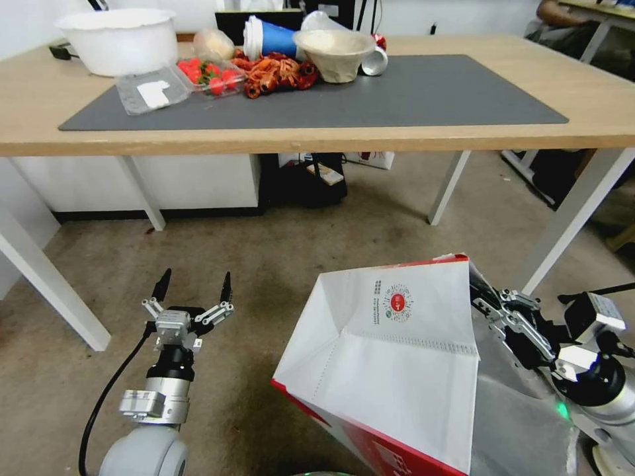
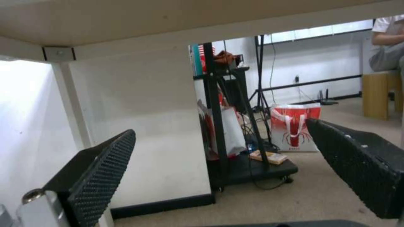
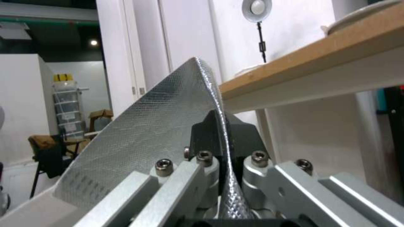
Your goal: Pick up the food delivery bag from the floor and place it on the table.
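food delivery bag (image 1: pixel 397 357) | rim pinched in right hand (image 1: pixel 479 297) | off floor (image 1: pixel 278 264)

One table (image 1: pixel 79 125) carries one mat (image 1: pixel 423 92), two bowls (image 1: pixel 119 39) (image 1: pixel 334 53), one blue cup (image 1: pixel 268 38), one can (image 1: pixel 374 61) and two clear trays (image 1: pixel 149 89) (image 1: pixel 211 76). One bag (image 1: pixel 397 357). Two grippers (image 1: pixel 193 285) (image 1: pixel 479 294).
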Controlling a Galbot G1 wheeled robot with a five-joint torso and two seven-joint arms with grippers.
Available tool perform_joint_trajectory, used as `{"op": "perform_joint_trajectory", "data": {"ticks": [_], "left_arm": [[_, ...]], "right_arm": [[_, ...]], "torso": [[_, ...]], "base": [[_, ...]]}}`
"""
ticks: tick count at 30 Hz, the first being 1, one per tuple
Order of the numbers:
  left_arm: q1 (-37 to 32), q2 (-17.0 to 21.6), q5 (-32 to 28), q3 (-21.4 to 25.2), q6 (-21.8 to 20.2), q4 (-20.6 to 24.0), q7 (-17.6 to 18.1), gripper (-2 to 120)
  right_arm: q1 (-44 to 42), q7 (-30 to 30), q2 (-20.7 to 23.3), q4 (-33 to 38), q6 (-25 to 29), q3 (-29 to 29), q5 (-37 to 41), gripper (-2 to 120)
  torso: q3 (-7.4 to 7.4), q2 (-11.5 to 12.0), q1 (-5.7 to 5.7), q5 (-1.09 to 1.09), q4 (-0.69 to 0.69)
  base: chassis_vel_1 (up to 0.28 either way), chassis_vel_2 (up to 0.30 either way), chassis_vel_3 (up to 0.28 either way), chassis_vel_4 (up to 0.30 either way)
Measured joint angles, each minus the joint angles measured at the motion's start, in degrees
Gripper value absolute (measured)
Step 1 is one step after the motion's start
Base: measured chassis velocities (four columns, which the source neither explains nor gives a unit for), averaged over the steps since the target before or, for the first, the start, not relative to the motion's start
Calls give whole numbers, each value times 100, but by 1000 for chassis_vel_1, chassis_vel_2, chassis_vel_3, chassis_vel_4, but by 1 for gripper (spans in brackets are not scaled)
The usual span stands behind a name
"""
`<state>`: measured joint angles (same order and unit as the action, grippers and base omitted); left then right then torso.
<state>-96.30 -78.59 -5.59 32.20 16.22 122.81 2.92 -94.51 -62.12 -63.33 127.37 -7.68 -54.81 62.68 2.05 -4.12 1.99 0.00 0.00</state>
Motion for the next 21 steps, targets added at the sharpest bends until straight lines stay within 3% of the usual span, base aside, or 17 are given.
{"op": "perform_joint_trajectory", "data": {"ticks": [21], "left_arm": [[-84, -15, 90, 24, -67, 89, 56, 100]], "right_arm": [[1, -198, -44, 19, -37, -30, 125, 0]], "torso": [[434, -495, 67, 0, 0]], "base": [[0, 0, 0, 0]]}}
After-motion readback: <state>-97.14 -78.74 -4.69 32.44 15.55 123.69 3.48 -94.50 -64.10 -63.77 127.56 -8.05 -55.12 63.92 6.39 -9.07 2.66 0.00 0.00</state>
